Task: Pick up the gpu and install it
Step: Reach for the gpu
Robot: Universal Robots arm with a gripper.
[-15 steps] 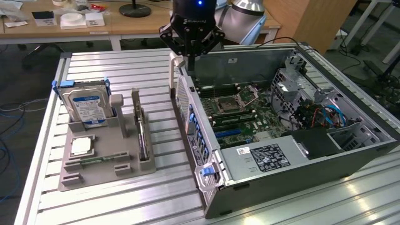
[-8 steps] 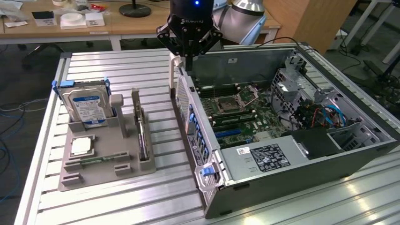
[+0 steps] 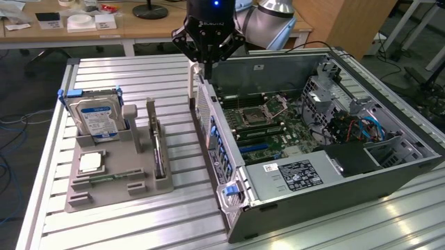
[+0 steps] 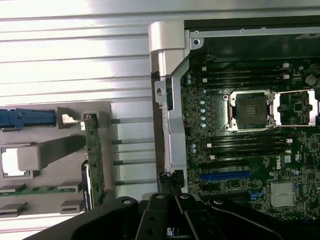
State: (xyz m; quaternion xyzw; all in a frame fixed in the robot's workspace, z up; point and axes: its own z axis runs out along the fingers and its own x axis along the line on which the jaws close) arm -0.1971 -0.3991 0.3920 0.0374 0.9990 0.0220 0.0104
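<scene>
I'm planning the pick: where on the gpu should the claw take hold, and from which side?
Probably the upper long edge of the gpu, near mid-length, coming straight down from above. It stands on edge in the holder, so that edge is free while posts hem in its lower part. Pinch across the two flat faces.

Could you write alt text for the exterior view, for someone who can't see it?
A black end effector, shut, hangs over the edge of an open computer case on a metal table. Beside the case, the gpu stands upright in a grey holder with a hard drive.
</scene>
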